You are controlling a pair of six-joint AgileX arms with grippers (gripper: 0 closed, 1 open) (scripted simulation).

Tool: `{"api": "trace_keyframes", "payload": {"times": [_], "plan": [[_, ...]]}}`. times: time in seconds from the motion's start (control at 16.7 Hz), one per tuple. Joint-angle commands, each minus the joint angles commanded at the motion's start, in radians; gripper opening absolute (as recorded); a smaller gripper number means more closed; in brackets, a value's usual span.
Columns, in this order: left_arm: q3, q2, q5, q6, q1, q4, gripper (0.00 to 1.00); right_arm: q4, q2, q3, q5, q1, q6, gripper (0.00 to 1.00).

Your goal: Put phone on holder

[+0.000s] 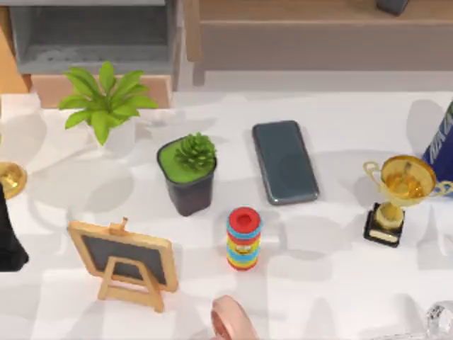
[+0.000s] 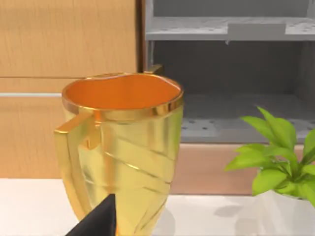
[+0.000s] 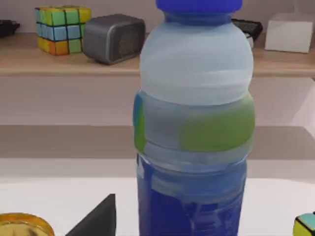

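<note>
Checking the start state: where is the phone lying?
In the top view, the phone lies flat right of centre, between the black plant pot and the gold trophy.

The flat dark grey rectangular phone (image 1: 284, 161) with rounded corners and a glossy screen lies face up on the white desk (image 1: 333, 283), right of centre. Its long side runs from far to near, tilted slightly, with the near end angled a little to the right.
</note>
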Motion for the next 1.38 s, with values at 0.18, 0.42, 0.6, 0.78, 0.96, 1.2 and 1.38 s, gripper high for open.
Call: {"api": "trace_keyframes", "payload": {"times": [0.18,0.42,0.6,0.78,0.96,1.2,1.38], "plan": [[0.0,0.0,0.0,0.0,0.0,0.0,1.0,-0.008,0.006,0.009,0.004,0.004,-0.002,1.0],[0.0,0.0,0.0,0.0,0.0,0.0,1.0,-0.127,0.12,0.148,0.044,0.052,-0.016,1.0],[0.0,0.0,0.0,0.0,0.0,0.0,1.0,-0.295,0.308,0.354,0.08,0.115,-0.02,1.0],[0.0,0.0,0.0,0.0,0.0,0.0,1.0,-0.502,0.566,0.626,0.102,0.19,-0.003,1.0],[0.0,0.0,0.0,0.0,0.0,0.0,1.0,-0.708,0.86,0.935,0.105,0.265,0.037,1.0],[0.0,0.0,0.0,0.0,0.0,0.0,1.0,-0.941,1.273,1.391,0.087,0.361,0.109,1.0],[0.0,0.0,0.0,0.0,0.0,0.0,1.0,-1.069,1.572,1.738,0.066,0.423,0.162,1.0]]}}
